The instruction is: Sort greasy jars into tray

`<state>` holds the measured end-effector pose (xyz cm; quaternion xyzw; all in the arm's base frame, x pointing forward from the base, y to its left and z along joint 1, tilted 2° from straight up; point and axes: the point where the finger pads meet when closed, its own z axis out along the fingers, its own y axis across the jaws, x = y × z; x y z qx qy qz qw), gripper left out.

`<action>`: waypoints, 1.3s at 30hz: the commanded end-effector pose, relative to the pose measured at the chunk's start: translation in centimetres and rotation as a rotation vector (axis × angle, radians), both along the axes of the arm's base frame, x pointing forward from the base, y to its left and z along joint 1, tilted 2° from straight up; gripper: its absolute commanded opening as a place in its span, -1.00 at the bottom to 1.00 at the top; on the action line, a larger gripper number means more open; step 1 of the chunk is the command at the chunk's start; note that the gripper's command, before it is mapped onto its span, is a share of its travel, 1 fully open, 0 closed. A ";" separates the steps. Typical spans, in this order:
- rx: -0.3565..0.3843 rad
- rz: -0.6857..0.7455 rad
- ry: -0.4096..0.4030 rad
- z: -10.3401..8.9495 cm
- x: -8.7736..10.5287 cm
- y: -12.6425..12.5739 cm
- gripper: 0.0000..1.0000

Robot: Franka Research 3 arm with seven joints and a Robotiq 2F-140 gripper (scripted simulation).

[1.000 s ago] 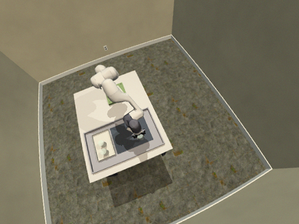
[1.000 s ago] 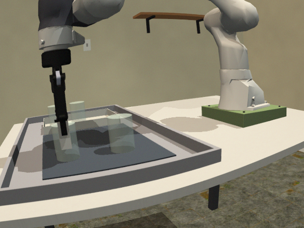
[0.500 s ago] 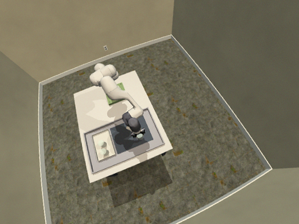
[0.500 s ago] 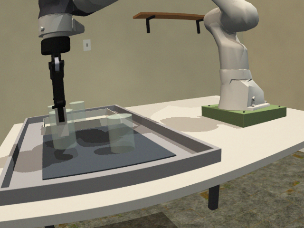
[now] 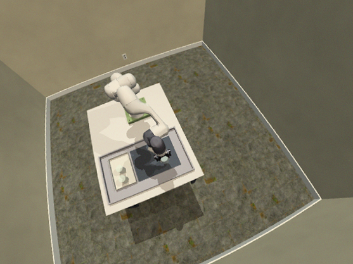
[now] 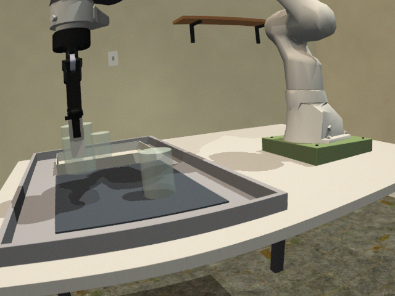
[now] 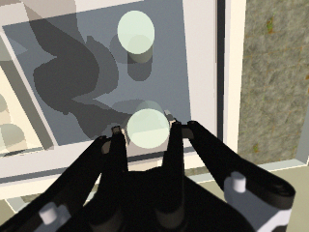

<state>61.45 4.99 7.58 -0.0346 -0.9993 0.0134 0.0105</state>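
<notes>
My gripper (image 5: 162, 155) (image 6: 76, 129) (image 7: 149, 119) is shut on a pale green glass jar (image 5: 164, 159) (image 6: 79, 156) (image 7: 148, 131), which is upright and raised above the dark mat (image 5: 174, 160) (image 6: 127, 213) (image 7: 169, 82). A second jar (image 6: 157, 173) (image 7: 136, 32) stands upright on the mat; the arm hides it in the top view. Two more jars, one (image 5: 119, 168) and another (image 5: 122, 178), stand in the cream tray (image 5: 130, 175) (image 6: 108, 161) beside the mat. In the exterior view one of these is partly behind the held jar.
A raised grey rim (image 5: 150, 187) (image 6: 159, 232) surrounds the steel top, mat and tray. The second mat jar is on the robot-base side of the held jar. The arm's green base (image 5: 138, 117) (image 6: 315, 153) stands on the white table outside the rim.
</notes>
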 end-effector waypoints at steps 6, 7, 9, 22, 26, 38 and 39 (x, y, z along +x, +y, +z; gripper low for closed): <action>0.003 0.003 0.010 2.1 -0.2 0.1 -1.00; 0.003 0.003 0.010 2.3 -0.2 0.1 -1.00; 0.003 0.003 0.010 2.9 -0.2 0.1 -1.00; 0.003 0.003 0.010 5.8 -0.1 0.2 -1.00; 0.003 0.003 0.010 6.8 -0.1 0.2 -1.00; 0.003 0.003 0.010 7.9 -0.9 -1.6 -1.00; 0.003 0.003 0.010 8.0 -1.1 -1.9 -1.00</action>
